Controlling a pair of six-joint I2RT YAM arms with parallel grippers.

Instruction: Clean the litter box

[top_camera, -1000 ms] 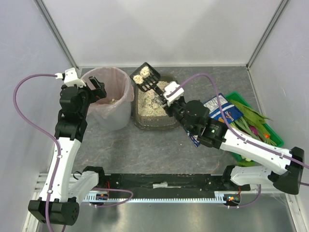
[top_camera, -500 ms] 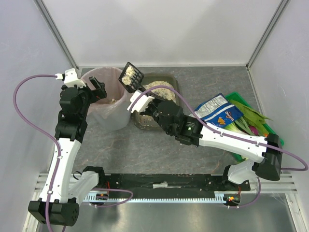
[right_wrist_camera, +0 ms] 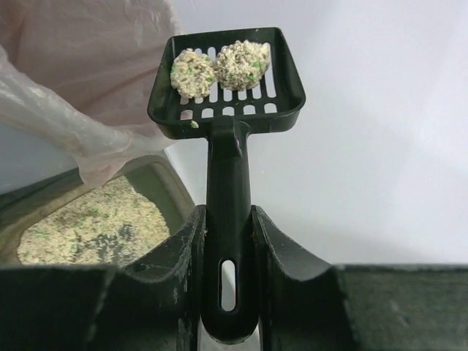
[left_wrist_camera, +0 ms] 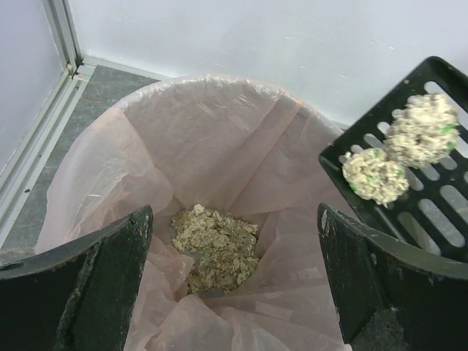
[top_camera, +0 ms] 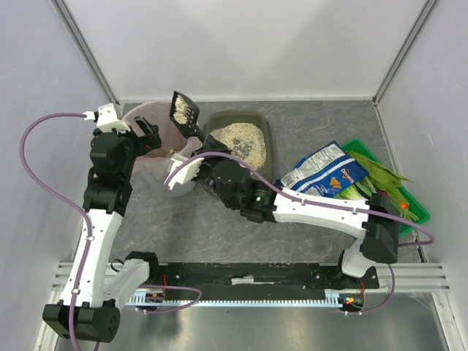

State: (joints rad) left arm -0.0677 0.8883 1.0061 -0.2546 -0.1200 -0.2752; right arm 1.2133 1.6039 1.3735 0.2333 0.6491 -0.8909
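The litter box [top_camera: 269, 139] is a dark tray of pale granules at the back middle, and its back-left corner [right_wrist_camera: 167, 189] shows in the right wrist view. My right gripper [top_camera: 199, 145] [right_wrist_camera: 228, 219] is shut on the handle of a black slotted scoop [top_camera: 183, 110] [right_wrist_camera: 227, 80] [left_wrist_camera: 417, 183]. Two pale clumps [right_wrist_camera: 219, 67] lie on the scoop. It hangs tilted over the right rim of the pink-lined bin [top_camera: 140, 115] [left_wrist_camera: 219, 139]. My left gripper [top_camera: 150, 135] [left_wrist_camera: 234, 219] stands open over the bin's near-left rim, holding nothing. Litter waste [left_wrist_camera: 216, 245] lies at the bin's bottom.
A blue chip bag [top_camera: 325, 172] lies right of the litter box, partly over a green crate [top_camera: 418, 208] of vegetables at the far right. Walls close in the back and both sides. My right arm [top_camera: 314, 208] stretches across the table's middle.
My right arm has swung the loaded scoop leftward, from above the litter box to over the bin's rim. The left arm has stayed put.
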